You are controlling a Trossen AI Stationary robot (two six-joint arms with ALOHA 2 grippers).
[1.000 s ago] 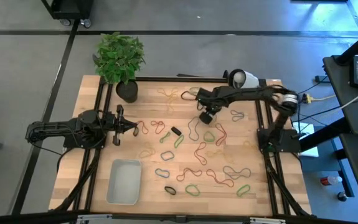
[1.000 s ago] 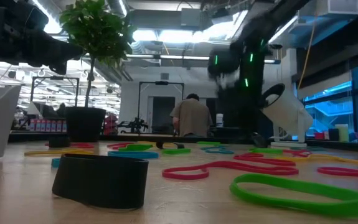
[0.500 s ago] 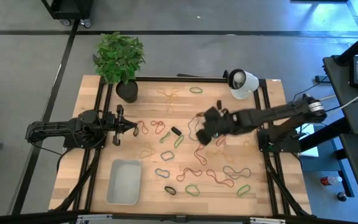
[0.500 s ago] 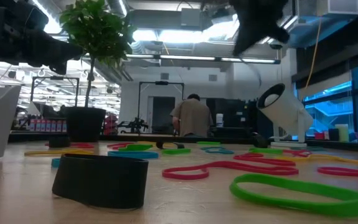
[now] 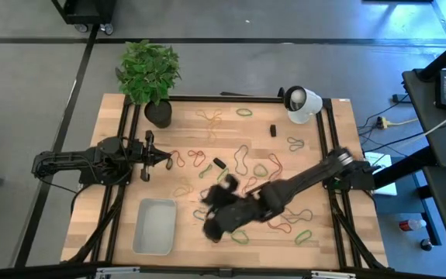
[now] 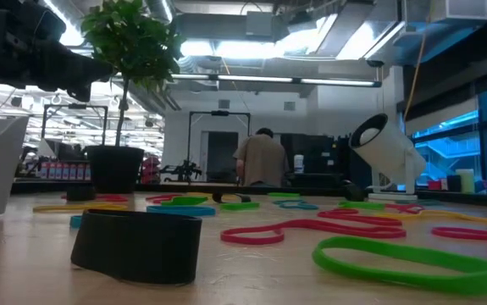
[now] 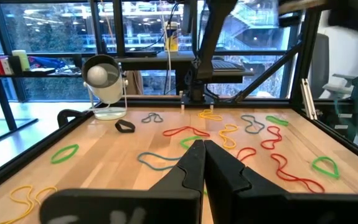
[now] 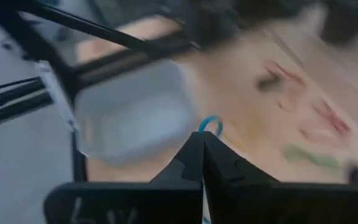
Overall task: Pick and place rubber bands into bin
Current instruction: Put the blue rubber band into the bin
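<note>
Many rubber bands lie flat over the wooden table, among them a green one point(image 5: 240, 236) point(image 6: 412, 258) and a red one point(image 5: 197, 159) point(image 6: 311, 229). The pale bin point(image 5: 154, 226) point(image 8: 135, 118) sits near the table's near left corner. My right gripper point(image 5: 211, 226) point(image 8: 202, 142) hovers just right of the bin, blurred, shut on a small blue rubber band. It does not show in the low view. My left gripper point(image 5: 166, 159) point(image 7: 202, 155) waits shut at the table's left, holding nothing. My right gripper pinches the blue rubber band between its two shut fingers. A small loop of the band point(image 8: 209, 124) pokes out beyond the fingertips. The fingers slant down toward the bin, coming from the table's right. The band is lifted clear of the table.
A potted plant point(image 5: 157, 112) stands at the far left corner and a white lamp-like object point(image 5: 304, 101) at the far right. A thick black band point(image 6: 137, 241) lies close to the low camera. A person point(image 6: 260, 161) stands in the room beyond.
My right gripper has risen from the far right part of the table and swung fast toward the near left, ending beside the bin. It has left the low view upward. A small black band at the far right, covered by the arm before, now shows.
</note>
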